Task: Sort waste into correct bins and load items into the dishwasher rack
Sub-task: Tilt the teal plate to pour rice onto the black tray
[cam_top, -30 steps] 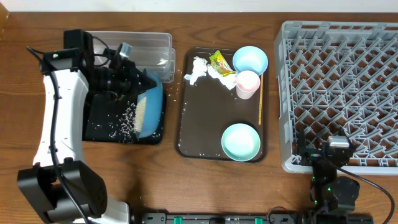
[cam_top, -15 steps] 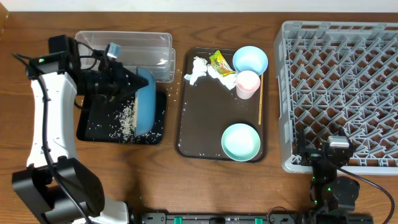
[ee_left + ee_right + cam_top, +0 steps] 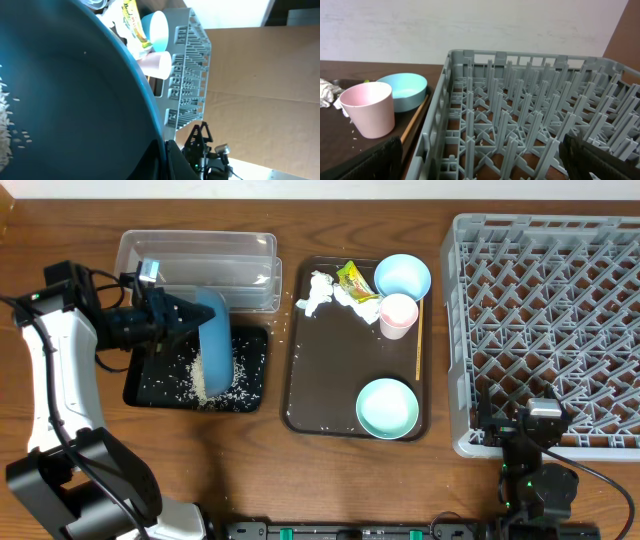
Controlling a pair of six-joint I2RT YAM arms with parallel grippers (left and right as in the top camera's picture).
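Observation:
My left gripper (image 3: 183, 317) is shut on the rim of the dark blue dish (image 3: 215, 330), holding it nearly on edge over the black tray (image 3: 252, 372). Rice (image 3: 200, 375) lies scattered in that tray, and a little clings inside the dish (image 3: 75, 90). On the brown tray sit the tissues (image 3: 320, 292), wrapper (image 3: 355, 278), light blue bowl (image 3: 402, 275), pink cup (image 3: 398, 315), wooden stick (image 3: 418, 340) and mint bowl (image 3: 387, 408). My right gripper (image 3: 480, 165) is open and holds nothing, low at the near left corner of the grey rack (image 3: 545, 320).
The clear tub (image 3: 200, 255) stands just behind the black tray. The brown tray (image 3: 325, 395) lies between the bins and the rack. The right arm's base (image 3: 538, 480) sits at the table's front edge.
The left gripper has drawn the dish leftward and tipped it steeper. More rice now lies in the black tray. The right arm has not moved.

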